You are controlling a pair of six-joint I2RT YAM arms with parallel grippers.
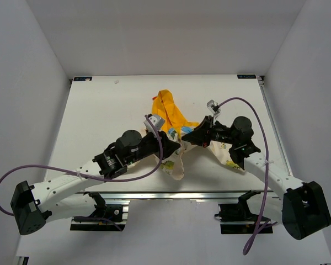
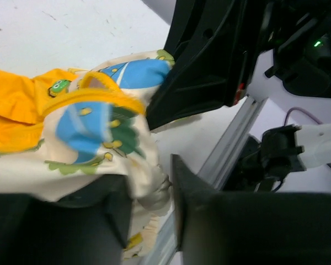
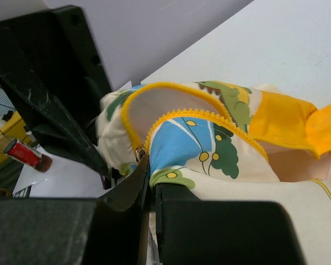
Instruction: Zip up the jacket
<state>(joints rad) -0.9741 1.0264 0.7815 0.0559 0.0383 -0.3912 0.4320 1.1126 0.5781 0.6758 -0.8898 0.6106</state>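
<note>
The jacket (image 1: pixel 171 113) lies bunched at the table's middle, with the yellow-orange hood toward the back and cream printed fabric toward the front. My left gripper (image 1: pixel 174 148) comes in from the left and my right gripper (image 1: pixel 188 138) from the right; they meet over the front opening. In the left wrist view the left gripper (image 2: pixel 151 193) is open around the cream jacket (image 2: pixel 94 127) fabric. In the right wrist view the right gripper (image 3: pixel 151 179) is shut on the jacket (image 3: pixel 198 138) edge beside the yellow zipper teeth (image 3: pixel 182 115), and a small metal slider (image 3: pixel 139 153) shows just above its fingertips.
The white table (image 1: pixel 99 110) is closed in by white walls at the back and both sides. An aluminium rail (image 1: pixel 171 194) runs along the near edge, and also shows in the left wrist view (image 2: pixel 231 138). Purple cables (image 1: pixel 248 105) loop off both arms.
</note>
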